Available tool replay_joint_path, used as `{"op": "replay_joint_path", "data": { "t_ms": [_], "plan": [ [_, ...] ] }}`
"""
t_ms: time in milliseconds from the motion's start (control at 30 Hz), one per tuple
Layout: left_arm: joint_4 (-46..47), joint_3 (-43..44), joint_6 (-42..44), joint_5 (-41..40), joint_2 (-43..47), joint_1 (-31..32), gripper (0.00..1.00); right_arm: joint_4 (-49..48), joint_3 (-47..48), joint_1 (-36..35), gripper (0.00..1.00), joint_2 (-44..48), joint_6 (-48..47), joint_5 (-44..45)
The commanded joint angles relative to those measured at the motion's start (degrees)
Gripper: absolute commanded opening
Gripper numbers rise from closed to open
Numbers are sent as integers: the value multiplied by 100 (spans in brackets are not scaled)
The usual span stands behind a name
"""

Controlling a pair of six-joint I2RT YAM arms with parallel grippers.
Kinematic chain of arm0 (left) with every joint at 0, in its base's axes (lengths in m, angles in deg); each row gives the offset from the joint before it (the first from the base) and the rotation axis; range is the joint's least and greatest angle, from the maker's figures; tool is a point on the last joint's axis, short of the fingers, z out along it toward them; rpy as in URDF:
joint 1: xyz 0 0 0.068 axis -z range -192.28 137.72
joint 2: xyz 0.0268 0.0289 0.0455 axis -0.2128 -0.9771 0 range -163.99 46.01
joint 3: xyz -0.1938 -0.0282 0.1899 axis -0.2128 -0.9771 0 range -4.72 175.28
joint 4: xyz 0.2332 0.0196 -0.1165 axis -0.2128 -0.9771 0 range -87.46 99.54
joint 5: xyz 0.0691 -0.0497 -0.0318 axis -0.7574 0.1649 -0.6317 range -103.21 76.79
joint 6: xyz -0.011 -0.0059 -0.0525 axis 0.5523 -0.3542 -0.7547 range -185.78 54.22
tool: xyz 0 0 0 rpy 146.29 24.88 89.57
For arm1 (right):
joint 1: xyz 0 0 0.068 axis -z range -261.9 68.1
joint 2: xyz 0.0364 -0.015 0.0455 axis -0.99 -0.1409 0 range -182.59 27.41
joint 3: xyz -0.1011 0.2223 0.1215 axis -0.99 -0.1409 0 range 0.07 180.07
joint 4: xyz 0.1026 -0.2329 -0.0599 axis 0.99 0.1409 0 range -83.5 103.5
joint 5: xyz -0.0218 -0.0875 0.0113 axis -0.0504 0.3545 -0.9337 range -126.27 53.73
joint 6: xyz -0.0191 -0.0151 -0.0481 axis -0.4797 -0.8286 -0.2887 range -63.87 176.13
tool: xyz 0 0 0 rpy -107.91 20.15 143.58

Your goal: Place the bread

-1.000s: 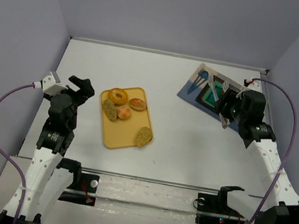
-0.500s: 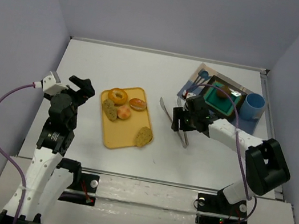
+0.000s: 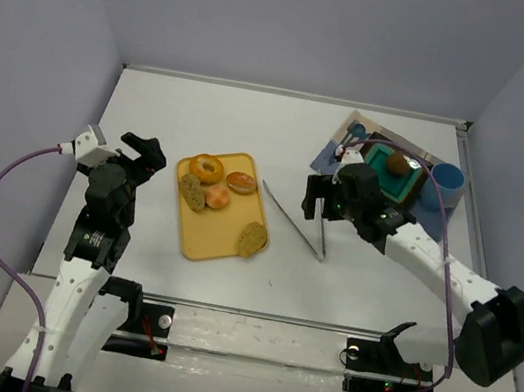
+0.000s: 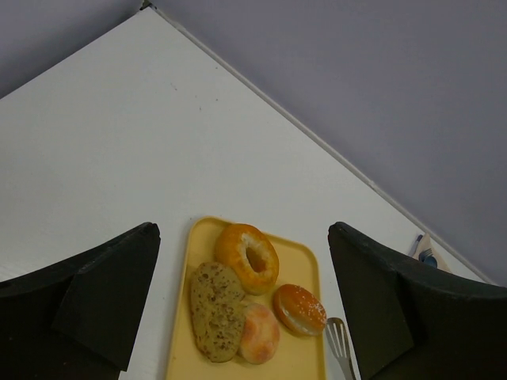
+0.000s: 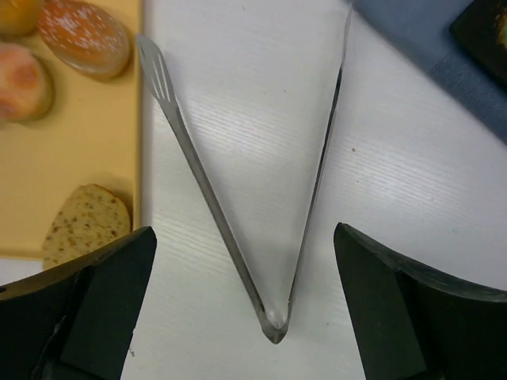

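Note:
The bread (image 3: 399, 163), a small dark brown piece, lies on a teal plate (image 3: 383, 176) at the back right, seen only in the top view. My right gripper (image 3: 326, 203) (image 5: 245, 310) hovers left of that plate, open. Metal tongs (image 3: 290, 219) (image 5: 207, 190) lie spread in a V on the table below it, the hinge end between the fingers and touching neither. My left gripper (image 3: 144, 153) (image 4: 245, 317) is open and holds nothing, raised left of the yellow tray (image 3: 201, 242) (image 4: 305, 257).
The tray holds a ring bagel (image 3: 207, 168) (image 4: 247, 257), a sugared bun (image 3: 241, 182) (image 4: 299, 309), a pale bun (image 3: 217, 197) and two seeded slices (image 3: 192, 191) (image 3: 252, 238). A blue cup (image 3: 446, 180) stands right of the plate on a blue mat (image 3: 336, 154).
My right arm swung left from the plate with the tongs, then opened; the tongs now lie spread on the table. The bread now shows on the plate. The left arm has not moved.

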State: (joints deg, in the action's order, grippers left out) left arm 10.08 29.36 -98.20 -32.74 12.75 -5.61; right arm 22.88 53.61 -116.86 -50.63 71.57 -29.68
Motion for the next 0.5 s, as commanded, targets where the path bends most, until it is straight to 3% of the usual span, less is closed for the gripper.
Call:
{"op": "replay_joint_path", "data": {
  "t_ms": [0, 300, 467],
  "plan": [
    [140, -34, 17, -51, 47, 9, 99, 110, 367, -46, 100, 754, 143, 333],
    [113, -51, -1, -130, 161, 9, 99, 164, 201, -46, 100, 2011, 460, 1932],
    [113, -51, -1, -165, 170, 9, 99, 94, -168, -46, 100, 2258, 504, 2109]
  ]
}}
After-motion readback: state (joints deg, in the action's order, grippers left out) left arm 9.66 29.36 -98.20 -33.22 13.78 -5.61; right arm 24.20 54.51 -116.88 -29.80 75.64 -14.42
